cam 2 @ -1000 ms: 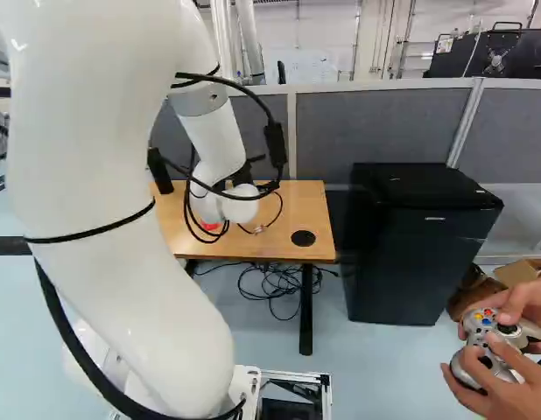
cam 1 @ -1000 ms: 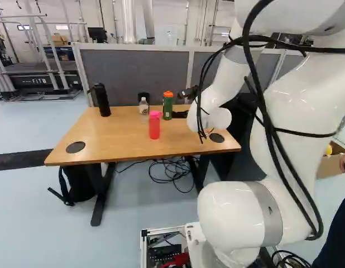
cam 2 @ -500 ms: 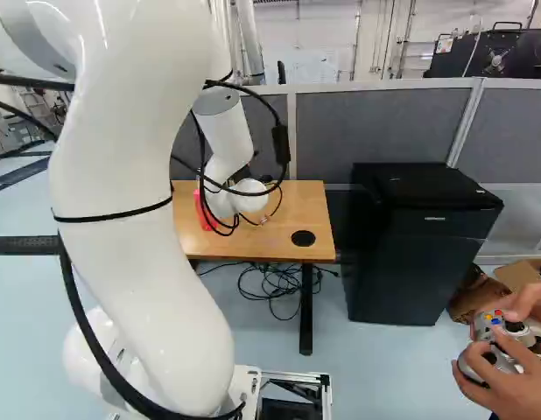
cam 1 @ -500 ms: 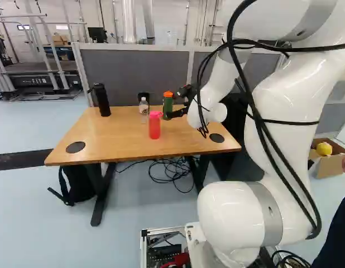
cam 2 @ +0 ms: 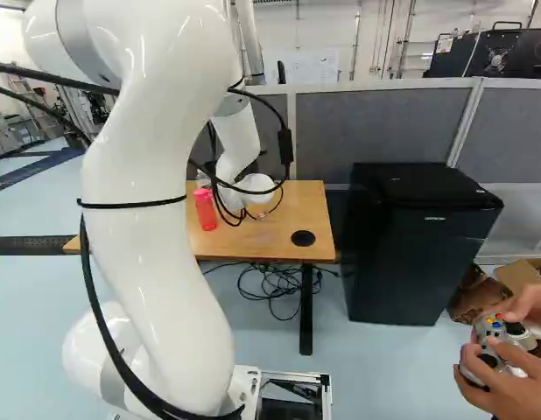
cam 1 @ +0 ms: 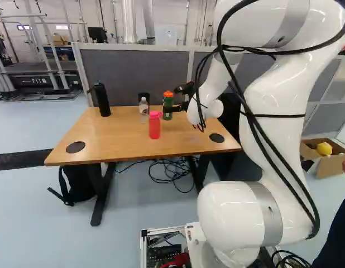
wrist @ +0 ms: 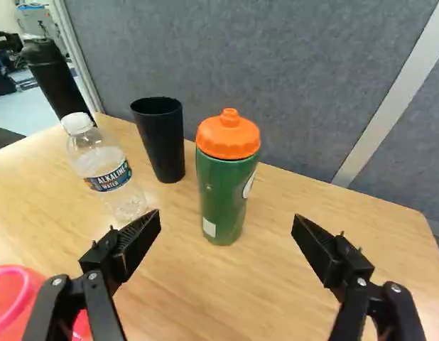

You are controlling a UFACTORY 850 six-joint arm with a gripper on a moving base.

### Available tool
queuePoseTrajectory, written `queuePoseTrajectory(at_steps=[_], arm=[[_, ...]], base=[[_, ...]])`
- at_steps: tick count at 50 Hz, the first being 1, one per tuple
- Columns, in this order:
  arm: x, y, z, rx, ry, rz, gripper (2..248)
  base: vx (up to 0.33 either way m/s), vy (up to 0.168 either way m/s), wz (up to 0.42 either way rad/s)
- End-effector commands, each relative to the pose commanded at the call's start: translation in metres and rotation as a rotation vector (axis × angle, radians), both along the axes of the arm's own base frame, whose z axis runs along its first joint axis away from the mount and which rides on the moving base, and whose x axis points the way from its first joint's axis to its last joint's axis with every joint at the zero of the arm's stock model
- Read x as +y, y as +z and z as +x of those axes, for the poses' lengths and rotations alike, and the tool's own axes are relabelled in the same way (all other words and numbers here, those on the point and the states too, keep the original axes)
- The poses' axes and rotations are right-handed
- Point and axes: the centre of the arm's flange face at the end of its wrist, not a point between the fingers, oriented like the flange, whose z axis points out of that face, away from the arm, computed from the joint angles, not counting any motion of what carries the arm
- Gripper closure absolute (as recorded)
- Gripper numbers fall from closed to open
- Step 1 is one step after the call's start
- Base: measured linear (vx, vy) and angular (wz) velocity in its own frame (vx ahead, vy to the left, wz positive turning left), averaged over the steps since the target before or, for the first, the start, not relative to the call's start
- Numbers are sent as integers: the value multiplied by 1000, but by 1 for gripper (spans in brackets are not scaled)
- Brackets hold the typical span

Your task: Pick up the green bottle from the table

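Reaching for the green bottle (wrist: 229,188) | the arm (cam 1: 290,139) has moved over, so the gripper (wrist: 226,222) is nearer and looks set to grab | green bottle stands on the worktop (wrist: 226,305), beside the black cup (wrist: 159,138), ahead of the gripper's gap | gripper wide open, holding nothing
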Motion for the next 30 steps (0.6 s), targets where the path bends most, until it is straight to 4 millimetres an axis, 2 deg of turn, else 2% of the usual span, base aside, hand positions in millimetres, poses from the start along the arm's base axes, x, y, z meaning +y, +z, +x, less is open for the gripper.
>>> queuePoseTrajectory(at_steps=[30], arm=[[9,-7,61,-36,26,4,3]], base=[[0,0,0]])
